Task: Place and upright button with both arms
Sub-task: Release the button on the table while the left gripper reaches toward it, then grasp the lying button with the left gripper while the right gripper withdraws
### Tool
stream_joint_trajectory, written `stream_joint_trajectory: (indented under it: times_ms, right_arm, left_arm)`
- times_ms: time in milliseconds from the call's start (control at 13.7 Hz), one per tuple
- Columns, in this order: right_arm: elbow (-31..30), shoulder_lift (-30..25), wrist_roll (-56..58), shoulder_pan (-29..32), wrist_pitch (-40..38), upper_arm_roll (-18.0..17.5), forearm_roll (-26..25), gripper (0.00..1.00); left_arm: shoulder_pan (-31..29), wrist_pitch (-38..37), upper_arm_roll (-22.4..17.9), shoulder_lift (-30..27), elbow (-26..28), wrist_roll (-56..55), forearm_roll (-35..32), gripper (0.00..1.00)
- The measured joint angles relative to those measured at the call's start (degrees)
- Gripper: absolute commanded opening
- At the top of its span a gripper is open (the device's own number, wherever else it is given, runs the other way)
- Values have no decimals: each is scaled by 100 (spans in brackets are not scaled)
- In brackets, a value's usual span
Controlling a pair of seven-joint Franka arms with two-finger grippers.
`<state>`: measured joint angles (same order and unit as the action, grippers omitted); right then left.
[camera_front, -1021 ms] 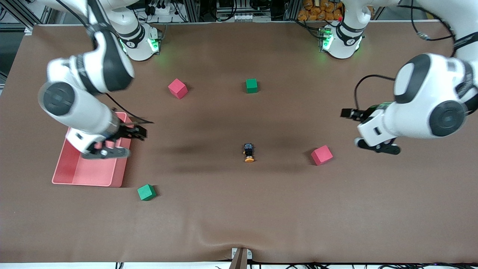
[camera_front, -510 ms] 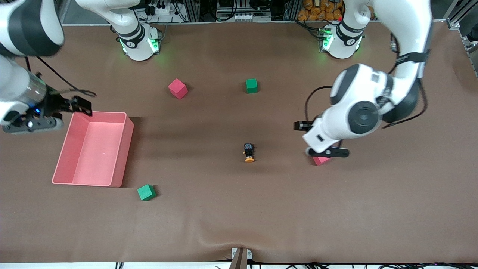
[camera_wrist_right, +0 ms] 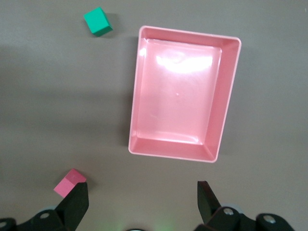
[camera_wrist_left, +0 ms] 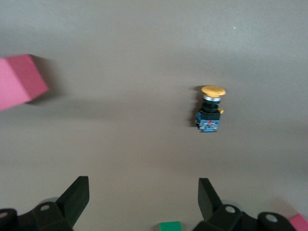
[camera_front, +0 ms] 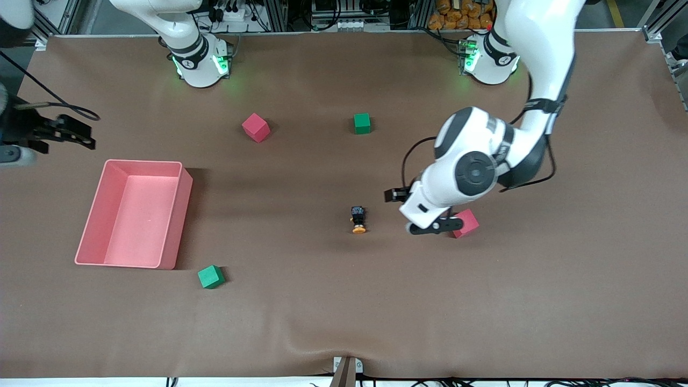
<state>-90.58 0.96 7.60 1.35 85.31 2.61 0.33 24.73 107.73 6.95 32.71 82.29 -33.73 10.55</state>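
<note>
Since a second ago my left arm has swung in from its own end of the table toward the middle, while the right has pulled off the shallow pink plastic tray (camera_front: pixel 133 215).

Front view: the left gripper (camera_front: pixel 428 225) hangs over the mat between the small orange-capped, black-bodied push-button (camera_front: pixel 358 219) and a red foam cube (camera_front: pixel 465 222); the button lies on its side mid-table. The right gripper (camera_front: pixel 11 156) waits at the table's edge.

Left wrist view: my fingers (camera_wrist_left: pixel 77 196) stand wide apart, empty, the button (camera_wrist_left: pixel 210 109) ahead.

Right wrist view: jaws wide, empty, above the tray (camera_wrist_right: pixel 227 94).

I judge this the approach; next I centre over the button and descend.
</note>
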Motion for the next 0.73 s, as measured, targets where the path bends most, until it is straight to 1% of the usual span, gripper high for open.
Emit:
stream_joint_trajectory:
  times_ms: [73, 219, 438, 583, 729]
  right_arm:
    - [35, -3, 41, 179, -52, 1, 117, 100]
    - [74, -3, 96, 410, -119, 2, 221, 100]
    - [115, -3, -178, 422, -192, -65, 238, 100]
    - [192, -12, -336, 421, -271, -96, 222, 100]
    - [239, -43, -367, 417, -301, -108, 79, 100]
  left_arm:
    - [118, 142, -3, 147, -75, -60, 0, 100]
    - [379, 652, -11, 483, -174, -183, 0, 100]
    - [660, 1313, -38, 911, -257, -257, 0, 100]
    - [713, 1463, -48, 1067, -283, -257, 0, 100]
    - [823, 1589, -88, 1178, -289, -257, -2, 100]
